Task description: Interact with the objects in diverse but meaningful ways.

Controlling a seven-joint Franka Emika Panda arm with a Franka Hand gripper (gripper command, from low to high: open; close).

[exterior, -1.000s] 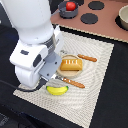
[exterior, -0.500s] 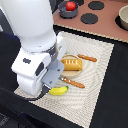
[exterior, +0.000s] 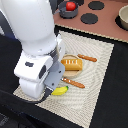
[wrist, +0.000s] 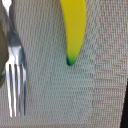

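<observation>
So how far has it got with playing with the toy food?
Nothing looks handled yet. The bread lies on a plate on the mat, the tomato sits in a pot on the toy stove. The arm hangs low over the banana, beside a fork; its gripper is open and holds nothing. Everything remains to do.

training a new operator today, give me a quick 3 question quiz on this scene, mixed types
1. True or false: the red tomato sits in a grey pot on the toy kitchen set.
2. Which item lies closest to the arm's wrist in the exterior view? A) bread loaf B) yellow banana C) tomato
3. In the wrist view, what metal item lies on the woven mat beside the banana's green tip?

Key:
1. True
2. B
3. A fork
</observation>
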